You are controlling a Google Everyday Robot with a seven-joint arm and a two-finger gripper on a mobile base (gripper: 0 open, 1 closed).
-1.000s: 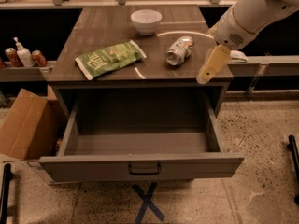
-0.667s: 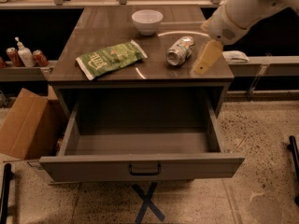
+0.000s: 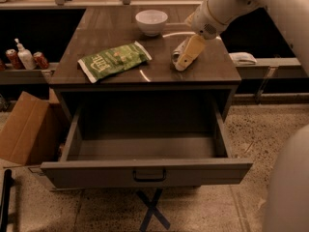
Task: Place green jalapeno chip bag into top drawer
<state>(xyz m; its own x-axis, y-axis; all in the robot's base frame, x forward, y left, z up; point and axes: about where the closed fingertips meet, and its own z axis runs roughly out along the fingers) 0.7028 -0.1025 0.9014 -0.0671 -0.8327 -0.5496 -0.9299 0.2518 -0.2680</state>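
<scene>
The pincer (image 3: pixel 186 56) has swung left from the right edge of the tabletop (image 3: pixel 212 74) and now hangs low over its right half, just in front of where the can lay, so the can is largely hidden behind it. Whether the pincer is apart or together cannot be told from here. The bag (image 3: pixel 115 61) has not moved: it lies flat on the left half of the tabletop, tilted a little, well apart from the pincer and with nothing touching it. The bowl (image 3: pixel 151 21) sits behind, near the back edge. Below, the drawer (image 3: pixel 145 174) stands pulled fully out and looks bare inside, so it seems ready to take the bag. The shift matters because the arm is travelling toward the bag's side, yet the grasp itself is not begun. The pincer probably has to carry on leftward past the can and come down on the bag before anything can go into the drawer.
</scene>
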